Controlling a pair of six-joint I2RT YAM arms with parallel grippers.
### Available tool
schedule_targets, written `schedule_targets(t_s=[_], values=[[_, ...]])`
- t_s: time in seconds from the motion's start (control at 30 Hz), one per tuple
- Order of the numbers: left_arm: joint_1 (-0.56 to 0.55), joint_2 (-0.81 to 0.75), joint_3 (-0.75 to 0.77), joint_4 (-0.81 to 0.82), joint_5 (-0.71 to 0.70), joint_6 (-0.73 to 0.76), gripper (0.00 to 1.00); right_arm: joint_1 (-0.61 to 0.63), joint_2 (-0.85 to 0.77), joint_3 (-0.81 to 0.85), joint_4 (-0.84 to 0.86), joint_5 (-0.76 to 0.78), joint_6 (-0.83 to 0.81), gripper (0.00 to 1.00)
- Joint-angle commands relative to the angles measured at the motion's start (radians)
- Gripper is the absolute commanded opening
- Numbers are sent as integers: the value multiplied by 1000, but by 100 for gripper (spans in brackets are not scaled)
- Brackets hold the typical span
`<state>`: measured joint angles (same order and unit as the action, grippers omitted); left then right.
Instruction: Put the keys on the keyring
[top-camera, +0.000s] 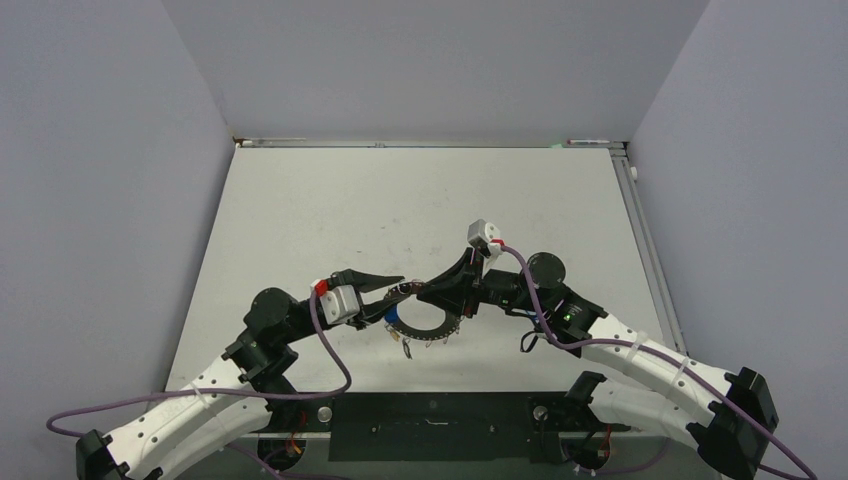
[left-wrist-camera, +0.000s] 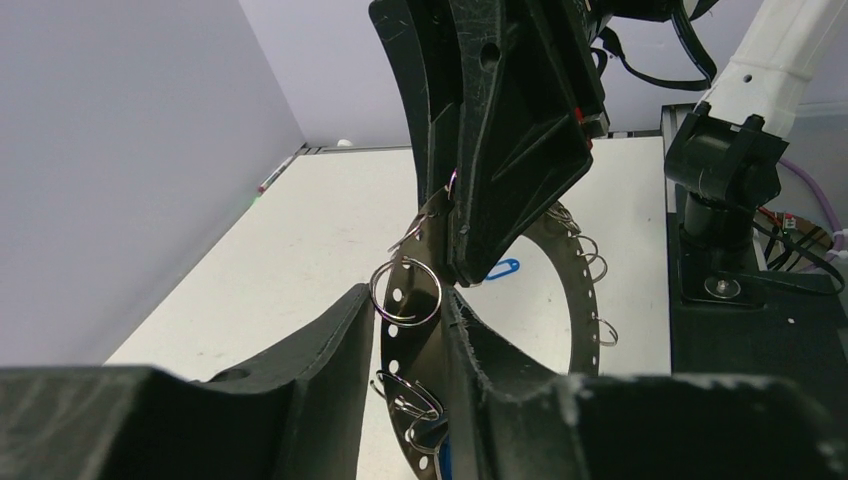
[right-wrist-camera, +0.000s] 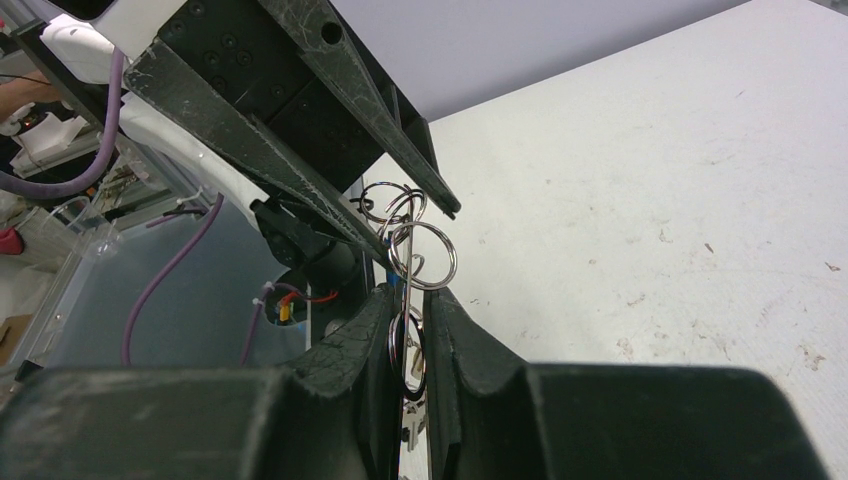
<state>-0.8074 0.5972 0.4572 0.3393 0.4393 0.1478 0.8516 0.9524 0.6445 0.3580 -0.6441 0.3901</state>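
Looks like the threading step: the keyring (top-camera: 430, 337) is held up over the table's (top-camera: 300, 220) near middle, clamped in the right gripper (right-wrist-camera: 410, 300). The left gripper (left-wrist-camera: 408, 295) is parted around its edge, so a careful pinch is probably needed next.

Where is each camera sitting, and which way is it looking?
Top: above and behind, looking down at the table; left arm and right arm show.
Left wrist: on the left arm, facing the right gripper and keyring; its own fingers show.
Right wrist: on the right arm, facing the left gripper; its own fingers show.
Both wrist views share the keyring.
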Motion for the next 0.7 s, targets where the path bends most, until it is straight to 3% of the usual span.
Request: schedule_targets(t_s=[0.0, 0.2, 0.27, 0.33, 0.37, 0.47, 0.67], values=[[-8, 4, 54, 8, 27, 21, 22, 8, -4, 5, 88, -19, 2, 5], [-10, 13, 83, -39, 29, 35, 0, 11, 1, 13, 69, -20, -4, 5], [-10, 21, 110, -98, 40, 57, 0, 12, 4, 26, 41, -26, -22, 6], [-10, 31, 142, -163, 60, 87, 0, 12, 10, 49, -13, -33, -50, 15], [-10, 36, 159, -200, 72, 111, 0, 11, 16, 62, -52, -44, -66, 26], [-10, 49, 210, -305, 102, 164, 0, 11, 32, 112, -143, -80, -119, 45], [-9, 67, 290, -481, 163, 234, 0, 12, 54, 182, -273, -161, -211, 50]])
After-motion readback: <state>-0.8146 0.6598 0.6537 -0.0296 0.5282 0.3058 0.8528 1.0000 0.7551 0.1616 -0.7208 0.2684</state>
